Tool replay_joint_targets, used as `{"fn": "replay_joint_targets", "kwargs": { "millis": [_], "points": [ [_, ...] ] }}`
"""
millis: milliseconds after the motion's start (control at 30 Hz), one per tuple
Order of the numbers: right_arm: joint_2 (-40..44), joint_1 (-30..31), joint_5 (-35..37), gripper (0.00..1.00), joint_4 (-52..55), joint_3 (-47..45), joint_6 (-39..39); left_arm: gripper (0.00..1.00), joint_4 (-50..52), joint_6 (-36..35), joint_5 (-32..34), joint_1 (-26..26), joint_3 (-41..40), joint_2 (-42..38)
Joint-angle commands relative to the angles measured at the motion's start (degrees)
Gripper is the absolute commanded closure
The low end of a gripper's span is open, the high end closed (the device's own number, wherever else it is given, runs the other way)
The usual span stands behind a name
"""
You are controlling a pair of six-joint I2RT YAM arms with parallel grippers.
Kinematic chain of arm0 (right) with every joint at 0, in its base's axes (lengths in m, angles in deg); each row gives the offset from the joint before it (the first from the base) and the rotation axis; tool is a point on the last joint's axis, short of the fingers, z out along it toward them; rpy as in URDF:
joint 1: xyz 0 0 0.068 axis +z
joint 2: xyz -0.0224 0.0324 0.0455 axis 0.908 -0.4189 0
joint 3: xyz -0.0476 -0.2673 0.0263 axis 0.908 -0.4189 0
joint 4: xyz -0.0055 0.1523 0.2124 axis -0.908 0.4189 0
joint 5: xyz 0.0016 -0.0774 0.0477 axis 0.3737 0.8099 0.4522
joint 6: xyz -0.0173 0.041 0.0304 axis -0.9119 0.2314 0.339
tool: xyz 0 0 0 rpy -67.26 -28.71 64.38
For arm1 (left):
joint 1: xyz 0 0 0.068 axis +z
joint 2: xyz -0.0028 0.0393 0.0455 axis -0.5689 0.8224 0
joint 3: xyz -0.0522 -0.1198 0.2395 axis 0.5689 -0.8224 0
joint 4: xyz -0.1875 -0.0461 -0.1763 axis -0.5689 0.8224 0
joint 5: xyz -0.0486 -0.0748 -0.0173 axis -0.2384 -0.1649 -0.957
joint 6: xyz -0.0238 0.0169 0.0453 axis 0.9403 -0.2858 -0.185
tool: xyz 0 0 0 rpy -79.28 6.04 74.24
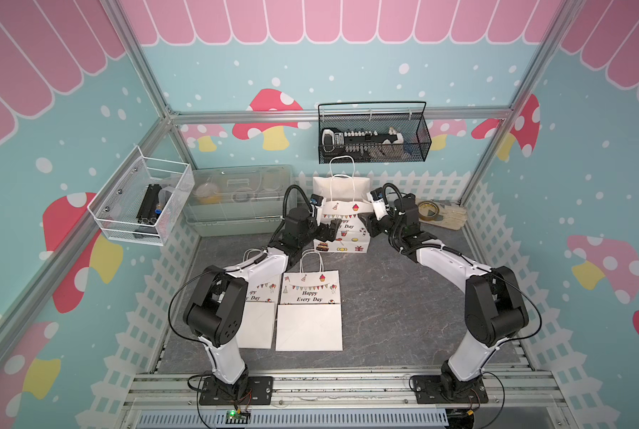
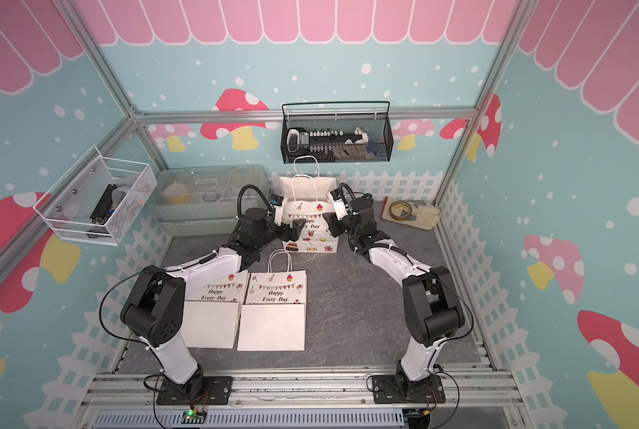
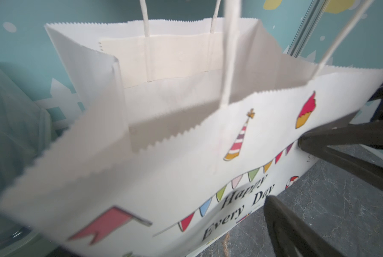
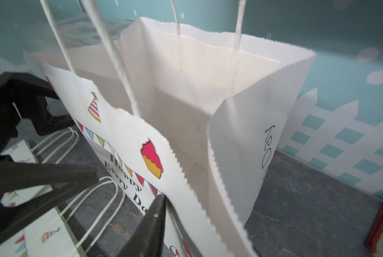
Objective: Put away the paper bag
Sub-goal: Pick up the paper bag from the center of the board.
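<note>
Aluminium rail [image 1: 340, 388], grey tabletop [image 1: 392, 297], upright paper bag [image 1: 351, 234], mushroom walls [image 1: 236, 74]

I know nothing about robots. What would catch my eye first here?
An open white paper bag printed "Happy Every Day" stands at the back of the table, the left gripper and right gripper close at its front. Two flat bags lie nearer the front, amid mushroom-painted walls.

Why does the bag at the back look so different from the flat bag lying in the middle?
The back bag stands upright; the middle bag lies flat. The back bag is spread open so you can see inside; the middle bag is folded shut. Both are white paper with rope handles and the same "Happy Every Day" party print.
</note>
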Motion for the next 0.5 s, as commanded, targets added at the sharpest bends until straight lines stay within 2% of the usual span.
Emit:
{"fn": "replay_joint_targets", "kwargs": {
  "millis": [0, 367, 467],
  "points": [
    [0.73, -0.04, -1.57, 0.76, -1.71, -0.24, 1.17, 0.04, -1.48, 1.02, -1.62, 0.12, -1.56, -3.67],
    [6.94, -0.04, -2.30, 1.00, 1.69, -1.83, 2.02, 0.04, -5.18, 4.82, -0.33, 0.12, -11.94, -17.05],
    [9.87, -0.04, -3.01, 1.00, 4.83, -1.60, 1.93, 0.04, -3.01, 6.68, -1.50, 0.12, -13.05, -21.97]
  ]
}}
